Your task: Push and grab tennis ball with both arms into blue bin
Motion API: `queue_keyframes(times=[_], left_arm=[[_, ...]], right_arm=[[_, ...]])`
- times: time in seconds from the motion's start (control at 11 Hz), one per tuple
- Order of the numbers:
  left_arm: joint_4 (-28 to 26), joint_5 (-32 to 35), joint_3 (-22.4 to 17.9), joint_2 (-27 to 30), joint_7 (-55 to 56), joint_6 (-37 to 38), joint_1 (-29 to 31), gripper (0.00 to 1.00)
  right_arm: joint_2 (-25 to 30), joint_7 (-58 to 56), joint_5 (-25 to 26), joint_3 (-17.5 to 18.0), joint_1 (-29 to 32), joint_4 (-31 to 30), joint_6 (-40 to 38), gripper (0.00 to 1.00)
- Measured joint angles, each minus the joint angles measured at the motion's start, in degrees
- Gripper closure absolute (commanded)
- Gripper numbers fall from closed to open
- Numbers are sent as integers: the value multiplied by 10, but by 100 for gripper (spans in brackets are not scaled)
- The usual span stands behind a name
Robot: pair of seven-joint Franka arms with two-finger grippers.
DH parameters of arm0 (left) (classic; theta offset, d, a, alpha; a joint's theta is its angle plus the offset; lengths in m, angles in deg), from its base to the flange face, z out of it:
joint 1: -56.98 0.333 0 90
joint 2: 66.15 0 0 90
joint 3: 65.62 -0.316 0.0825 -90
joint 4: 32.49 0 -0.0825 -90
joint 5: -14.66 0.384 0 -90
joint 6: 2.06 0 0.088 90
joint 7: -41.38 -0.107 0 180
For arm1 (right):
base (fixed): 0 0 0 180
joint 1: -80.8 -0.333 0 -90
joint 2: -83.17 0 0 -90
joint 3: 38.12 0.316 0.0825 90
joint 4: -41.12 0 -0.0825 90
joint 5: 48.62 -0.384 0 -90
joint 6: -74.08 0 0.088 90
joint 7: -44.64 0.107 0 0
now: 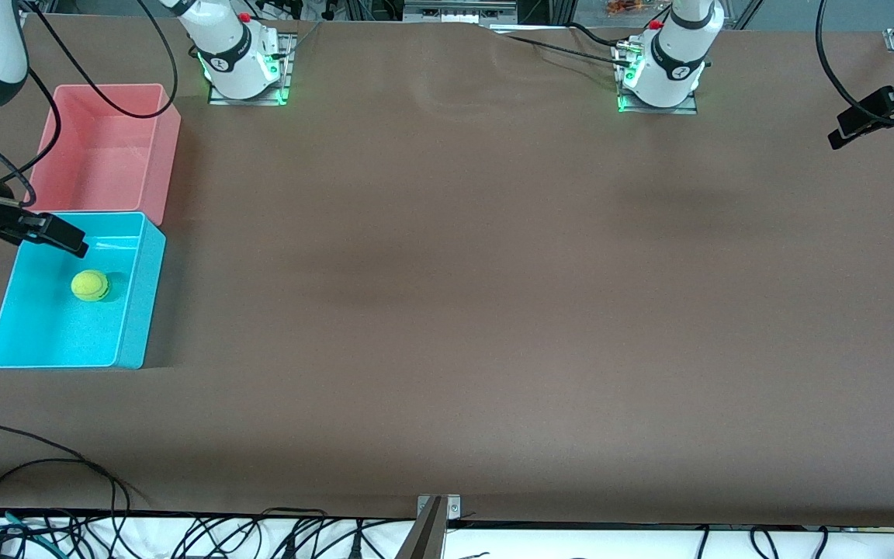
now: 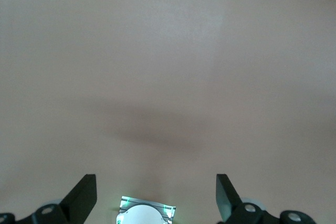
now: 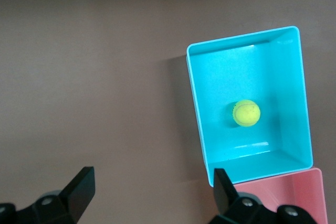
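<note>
The tennis ball [image 1: 90,285] [image 3: 246,113] lies inside the blue bin [image 1: 144,303] [image 3: 195,103], near the middle of its floor, at the right arm's end of the table. My right gripper [image 1: 51,233] [image 3: 152,192] hangs above the bin's edge next to the pink tub, open, with nothing between its fingers. My left gripper [image 1: 854,128] [image 2: 156,195] is raised over the left arm's end of the table, open and empty, with only bare table and its own arm's base under it.
A pink tub [image 1: 168,155] [image 3: 283,198] of the same size touches the blue bin, farther from the front camera. The two green-lit arm bases [image 1: 245,74] [image 1: 660,85] stand along the table's back edge. Cables [image 1: 67,466] and a metal bracket [image 1: 435,512] lie at the front edge.
</note>
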Motion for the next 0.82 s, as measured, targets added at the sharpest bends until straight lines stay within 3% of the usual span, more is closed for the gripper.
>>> queue_keyframes(times=[0.27, 0.82], left_arm=[[0, 0, 0, 0, 0, 0, 0, 0], [0, 0, 0, 0, 0, 0, 0, 0]], right_arm=[[3, 3, -43, 9, 2, -2, 0, 0], [10, 6, -47, 8, 13, -2, 0, 0]])
